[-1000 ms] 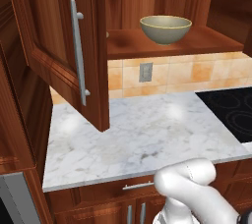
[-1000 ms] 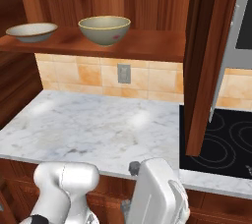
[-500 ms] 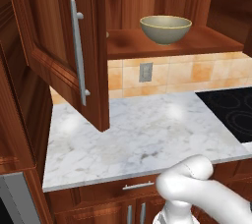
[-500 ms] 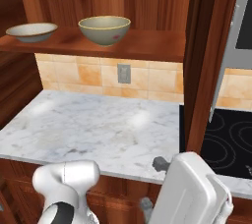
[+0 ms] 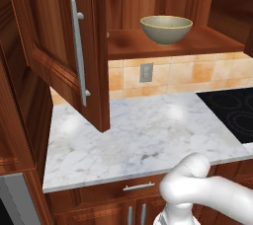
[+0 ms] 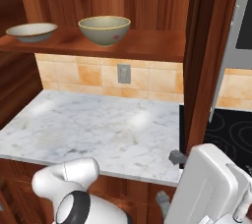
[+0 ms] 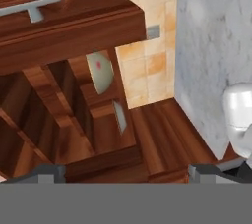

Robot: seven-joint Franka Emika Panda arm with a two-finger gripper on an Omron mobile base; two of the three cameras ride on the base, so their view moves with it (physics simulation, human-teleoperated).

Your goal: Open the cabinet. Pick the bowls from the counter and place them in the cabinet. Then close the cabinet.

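cabinet: wall unit, both doors swung open, wooden shelf exposed across its width
left door: hangs out over the left end of the counter, long silver bar handle facing the camera in the left base view
right door: seen edge-on in the right base view, standing out toward the camera beside the stovetop; in the hand view it crosses the top of the frame with its handle showing
deep bowl: upright on the shelf, near the middle, tan-yellow rim; also in the left base view; small red spot on its side
shallow bowl: upright on the same shelf, to the left of the deep one, apart from it
bowls in hand view: camera is rolled, so both appear side-on against the shelf, deep bowl above, shallow bowl below
counter: white marble with grey veins, below the shelf
outlet: grey plate on the tan tile wall between shelf and counter
stovetop: black glass, butts the right end of the counter
drawer handle: short silver bar under the counter edge
gripper: jaws spread wide, fingertips at the far left and right of the hand view's bottom, nothing between them, pointing toward the cabinet
arm: in front of the counter edge, rising above the slab
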